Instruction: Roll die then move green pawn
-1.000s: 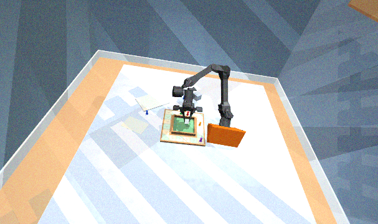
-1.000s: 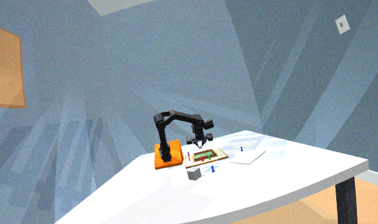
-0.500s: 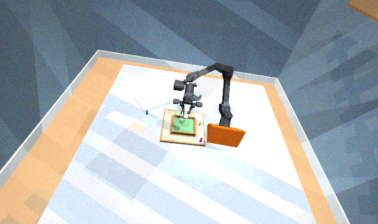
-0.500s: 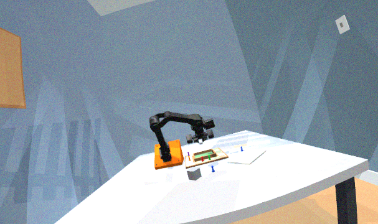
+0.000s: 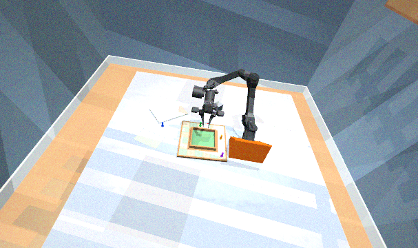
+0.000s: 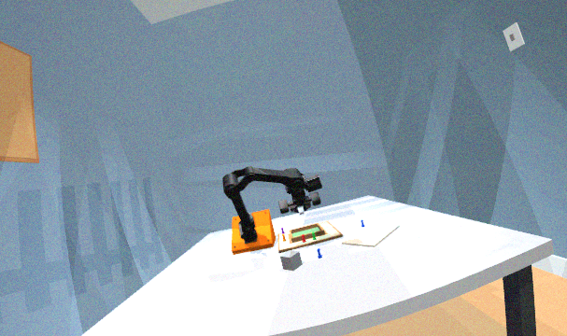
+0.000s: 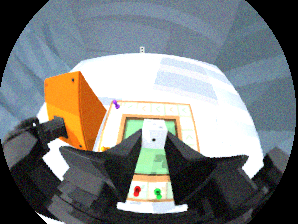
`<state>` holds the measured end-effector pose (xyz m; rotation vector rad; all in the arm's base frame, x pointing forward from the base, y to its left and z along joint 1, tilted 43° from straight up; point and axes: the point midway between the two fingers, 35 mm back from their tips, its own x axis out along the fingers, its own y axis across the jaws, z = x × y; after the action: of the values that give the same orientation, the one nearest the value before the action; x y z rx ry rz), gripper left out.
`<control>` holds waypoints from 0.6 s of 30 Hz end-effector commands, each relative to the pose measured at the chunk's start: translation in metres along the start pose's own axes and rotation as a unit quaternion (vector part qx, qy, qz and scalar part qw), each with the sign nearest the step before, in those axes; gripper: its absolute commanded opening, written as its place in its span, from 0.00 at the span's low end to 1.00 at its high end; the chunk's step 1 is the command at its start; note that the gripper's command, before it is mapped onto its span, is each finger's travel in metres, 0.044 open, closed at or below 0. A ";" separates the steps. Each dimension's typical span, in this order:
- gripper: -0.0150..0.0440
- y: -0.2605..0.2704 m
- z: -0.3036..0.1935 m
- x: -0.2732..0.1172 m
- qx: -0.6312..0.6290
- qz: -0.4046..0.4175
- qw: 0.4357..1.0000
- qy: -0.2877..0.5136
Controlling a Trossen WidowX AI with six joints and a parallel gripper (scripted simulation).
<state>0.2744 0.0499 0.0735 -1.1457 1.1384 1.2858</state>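
My gripper [image 5: 206,126] [image 6: 301,209] [image 7: 153,132] is shut on the white die [image 7: 154,131], with one dark pip on the face towards the wrist camera. It holds the die above the board, over or near the tray; the exact spot is hard to tell. The green-floored tray [image 5: 216,140] [image 7: 123,131] has brown walls and sits in the middle of the square board [image 5: 183,146] [image 6: 333,231]. The green pawn [image 5: 200,124] [image 6: 314,235] [image 7: 158,192] stands on the board's edge track beside the red pawn [image 6: 304,238] [image 7: 137,190].
An orange pawn [image 5: 221,137] [image 6: 284,237] and a purple pawn [image 5: 222,155] [image 6: 283,230] [image 7: 116,104] are on the track near the orange base [image 5: 248,150] [image 6: 260,233]. Off the board are blue pawns [image 5: 162,124] [image 6: 319,253], a grey block [image 6: 290,260] and a flat pale item [image 6: 374,237].
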 end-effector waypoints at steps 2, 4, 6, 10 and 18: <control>0.39 -0.001 0.000 0.000 0.000 -0.001 1.000 0.000; 0.48 -0.001 0.000 0.000 0.000 -0.001 1.000 0.000; 0.57 -0.001 0.000 0.000 0.000 -0.001 1.000 0.000; 0.74 -0.001 0.015 -0.013 0.001 0.000 1.000 -0.001; 1.00 0.003 0.025 -0.011 0.015 0.027 0.997 0.072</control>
<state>0.2747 0.0747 0.0991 -1.1619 1.1719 1.2725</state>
